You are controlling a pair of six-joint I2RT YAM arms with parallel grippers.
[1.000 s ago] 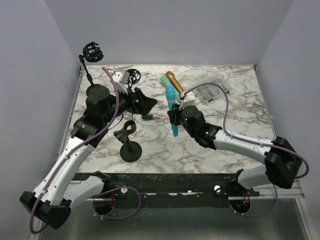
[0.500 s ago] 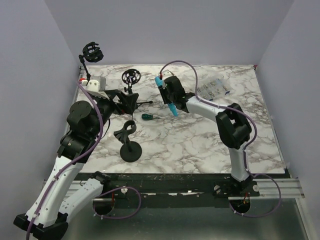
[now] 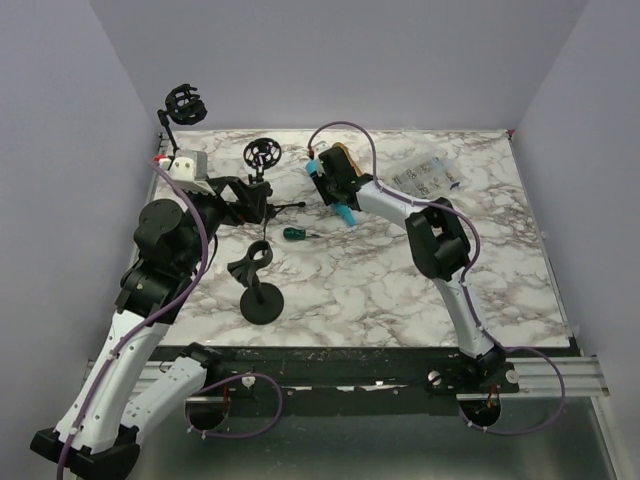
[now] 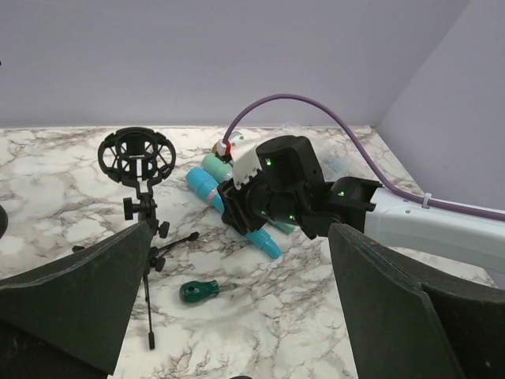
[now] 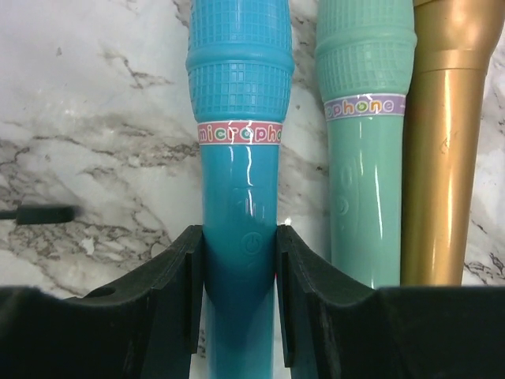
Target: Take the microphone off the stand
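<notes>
Right gripper (image 5: pixel 239 264) closed on the handle of the blue microphone (image 5: pixel 239 150), both finger pads pressed against its sides; the microphone lies flat on the marble table (image 3: pixel 490 270), head pointing away from the fingers. On the gripper's right side the room is tight: a teal microphone (image 5: pixel 367 158) lies just beside the blue one, with a gold microphone (image 5: pixel 446 118) alongside it. On its left side is bare marble up to a thin dark rod (image 5: pixel 35 213) at the frame edge. The back wall stands close beyond the gripper, and the widest free surface lies behind it, toward the arm bases. The left gripper (image 3: pixel 258 200) hangs spread wide, holding nothing, its fingers (image 4: pixel 87 300) framing the shock-mount tripod (image 4: pixel 138 158) and a green-handled tool (image 4: pixel 199 291). The clip stand (image 3: pixel 262 298) stands well apart from both grippers. Compared with half a second ago, the right arm's elbow has folded in toward the table's middle (the microphone has barely shifted); the left arm is almost unchanged. Printed bands read "microphone" on the blue handle and, partly cropped, "phone" on the teal.
</notes>
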